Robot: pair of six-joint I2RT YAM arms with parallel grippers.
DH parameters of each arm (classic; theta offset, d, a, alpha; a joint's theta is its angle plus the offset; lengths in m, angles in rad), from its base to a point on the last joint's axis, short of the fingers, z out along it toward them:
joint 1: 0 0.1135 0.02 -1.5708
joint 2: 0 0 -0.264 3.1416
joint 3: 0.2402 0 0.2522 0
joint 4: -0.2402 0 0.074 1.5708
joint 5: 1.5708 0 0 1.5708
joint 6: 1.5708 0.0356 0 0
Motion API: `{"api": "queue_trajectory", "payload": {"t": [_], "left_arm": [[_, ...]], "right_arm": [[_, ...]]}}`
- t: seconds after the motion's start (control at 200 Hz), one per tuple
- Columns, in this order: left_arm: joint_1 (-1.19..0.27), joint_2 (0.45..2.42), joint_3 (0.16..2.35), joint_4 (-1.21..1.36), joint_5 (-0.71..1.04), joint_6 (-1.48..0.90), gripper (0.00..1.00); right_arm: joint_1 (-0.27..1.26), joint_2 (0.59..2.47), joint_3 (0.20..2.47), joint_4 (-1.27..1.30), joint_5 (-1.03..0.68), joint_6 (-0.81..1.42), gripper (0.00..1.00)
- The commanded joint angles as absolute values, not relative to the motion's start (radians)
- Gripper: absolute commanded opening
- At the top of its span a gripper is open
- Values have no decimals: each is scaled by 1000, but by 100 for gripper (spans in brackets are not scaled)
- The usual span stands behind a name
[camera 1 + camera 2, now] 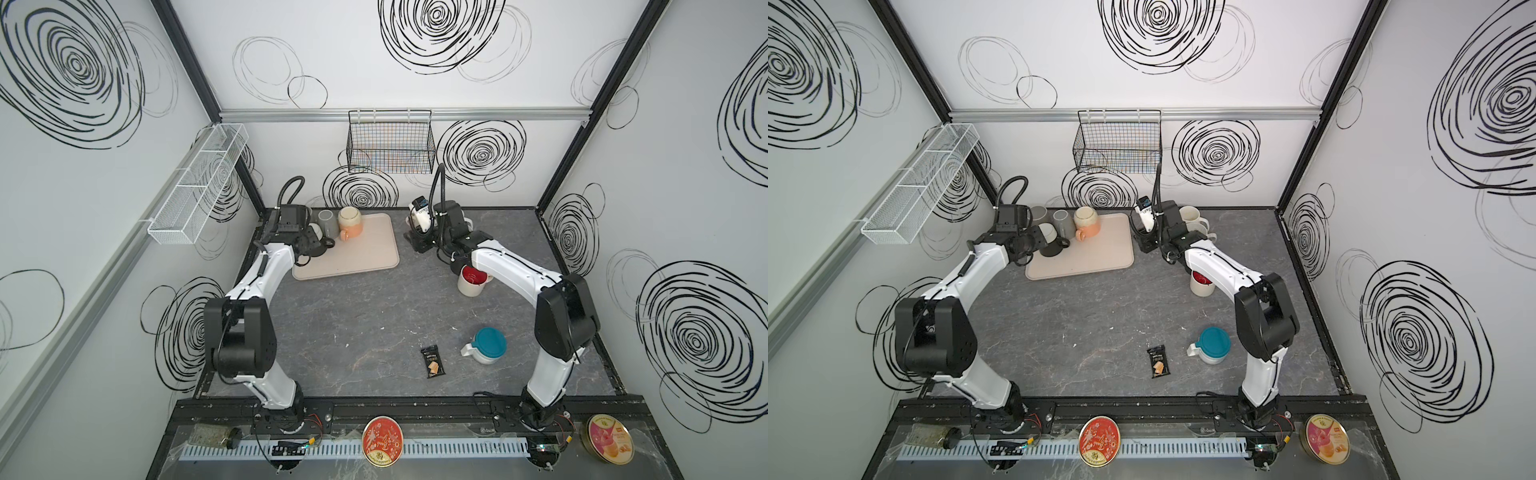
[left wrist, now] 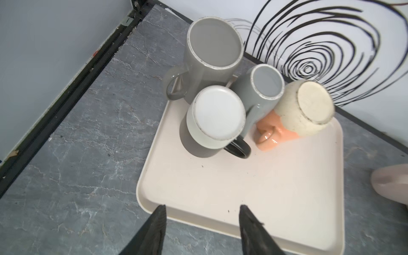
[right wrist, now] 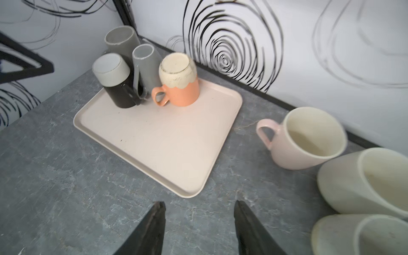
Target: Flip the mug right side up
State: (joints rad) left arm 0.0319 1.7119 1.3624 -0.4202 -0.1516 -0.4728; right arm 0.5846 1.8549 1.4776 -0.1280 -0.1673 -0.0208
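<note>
Several mugs stand upside down at the far end of the beige tray (image 2: 254,187). They are an orange mug with a cream base (image 2: 304,108), a black-and-white mug (image 2: 215,119) and two grey mugs (image 2: 265,86). A white mug with a teal base (image 1: 486,345) sits upside down on the table at the front right. My left gripper (image 2: 202,208) hovers open over the tray's near edge with nothing between its fingers. My right gripper (image 3: 199,204) is open above bare table beside the tray's corner, also with nothing in it.
A pink mug (image 3: 306,136), two cream mugs (image 3: 364,181) and a red-lined white mug (image 1: 471,280) stand upright by the right arm. A snack packet (image 1: 433,362) lies front centre. A wire basket (image 1: 390,143) hangs on the back wall, a mesh shelf (image 1: 199,183) on the left wall.
</note>
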Motion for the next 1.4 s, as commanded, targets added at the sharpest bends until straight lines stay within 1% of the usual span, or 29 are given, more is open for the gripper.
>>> {"api": "queue_trajectory", "payload": {"t": [0.0,0.185,0.265,0.35,0.465,0.605,0.751,0.926,1.166,1.391], "left_arm": [[56,1798,1485,-436,-177,-468,60],[60,1973,1684,-445,-156,-400,65],[45,2037,1799,-504,-133,-379,63],[-17,2071,1865,-528,-153,-321,61],[-84,2104,1873,-498,-130,-265,57],[-99,2148,1846,-453,-16,-269,55],[-109,2181,1832,-434,28,-249,53],[-109,2199,1829,-426,7,-211,52],[-101,2233,1827,-379,21,-169,50],[-104,2265,1816,-312,-12,-161,48]], "right_arm": [[632,1903,1535,-175,-235,48,53],[679,1999,1612,-243,-291,74,51],[690,2021,1621,-251,-303,73,51],[691,2037,1623,-249,-320,78,50],[687,2050,1636,-245,-326,82,50],[686,2037,1641,-236,-317,89,48],[684,1998,1581,-181,-303,96,48],[670,1968,1530,-138,-299,132,49],[653,1923,1472,-84,-284,151,49],[634,1913,1456,-70,-290,178,48]]}}
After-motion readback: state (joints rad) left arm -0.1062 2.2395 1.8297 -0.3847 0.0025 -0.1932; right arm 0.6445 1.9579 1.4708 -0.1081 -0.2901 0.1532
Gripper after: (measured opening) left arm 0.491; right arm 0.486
